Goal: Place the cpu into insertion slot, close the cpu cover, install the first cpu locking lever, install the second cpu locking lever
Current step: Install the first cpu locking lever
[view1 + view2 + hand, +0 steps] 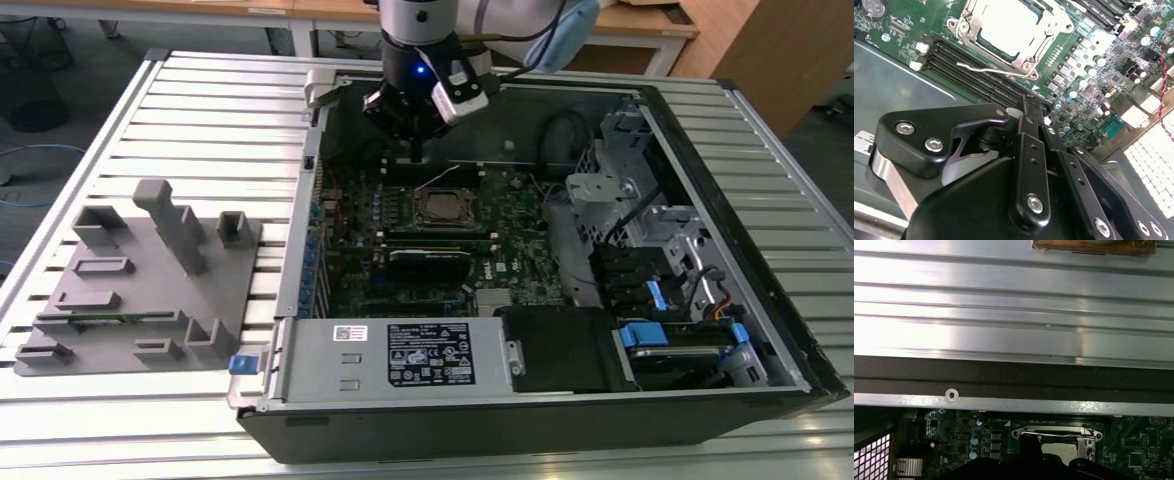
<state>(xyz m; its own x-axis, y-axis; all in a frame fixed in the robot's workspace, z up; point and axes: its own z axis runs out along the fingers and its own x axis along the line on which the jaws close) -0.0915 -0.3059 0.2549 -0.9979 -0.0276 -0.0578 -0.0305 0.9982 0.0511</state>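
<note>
While the tool (pixel 416 152) hangs inside the open computer case (pixel 534 410), close to its far wall, its fingers are drawn tight together with nothing between them. In the second wrist view the tip sits over the black memory slots (pixel 969 75), just beside the insertion slot (pixel 960 25) on the green motherboard (pixel 909 25). The cpu (pixel 1006 25) lies seated in that slot, its pale metal top showing through the window of the cpu cover (pixel 1049 37), which lies flat over it. A thin wire locking lever (pixel 985 68) stands raised at an angle from the slot's corner nearest the tool. The case rests on a ribbed metal surface (pixel 174 120), with a grey fixture (pixel 134 290) at the exterior view's left.
</note>
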